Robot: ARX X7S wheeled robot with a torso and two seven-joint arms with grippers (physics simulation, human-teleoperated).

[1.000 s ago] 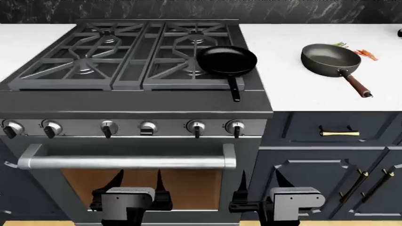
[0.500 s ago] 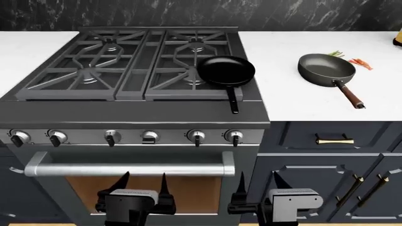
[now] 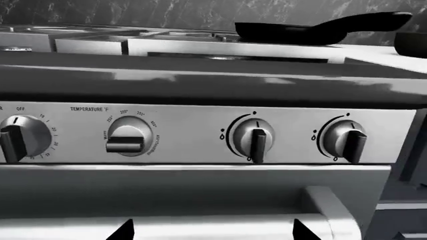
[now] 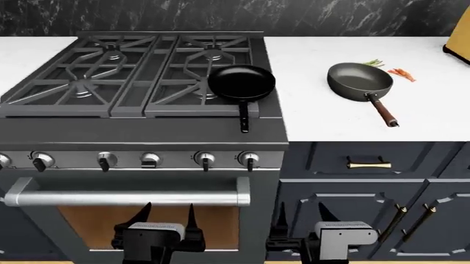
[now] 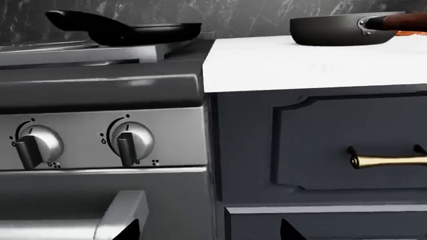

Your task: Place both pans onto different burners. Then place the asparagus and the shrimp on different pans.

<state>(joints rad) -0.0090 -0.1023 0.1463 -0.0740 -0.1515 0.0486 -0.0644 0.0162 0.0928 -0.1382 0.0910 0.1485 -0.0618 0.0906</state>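
Note:
The shallow black skillet [image 4: 241, 82] rests on the stove's front right burner [image 4: 202, 88], its thin handle pointing toward the front edge; it also shows in the left wrist view [image 3: 293, 32] and right wrist view [image 5: 133, 31]. The deeper grey pan [image 4: 359, 81] with a wooden handle sits on the white counter [image 4: 316, 110], also seen in the right wrist view [image 5: 337, 30]. Behind it lie the asparagus [image 4: 375, 62] and the shrimp [image 4: 401, 73]. My left gripper [image 4: 167, 213] and right gripper [image 4: 301, 213] hang low before the oven, both open and empty.
Three other burners [image 4: 110, 55] carry nothing. A row of knobs [image 4: 151, 160] and the oven handle [image 4: 125, 198] face me. Dark cabinets with brass pulls [image 4: 367, 163] stand to the right. A tan object [image 4: 461, 38] sits at the counter's far right edge.
The head view has shifted so the stove and pans slid leftward in frame; the cabinets show more. Neither pan moved on its surface, and both grippers stay open.

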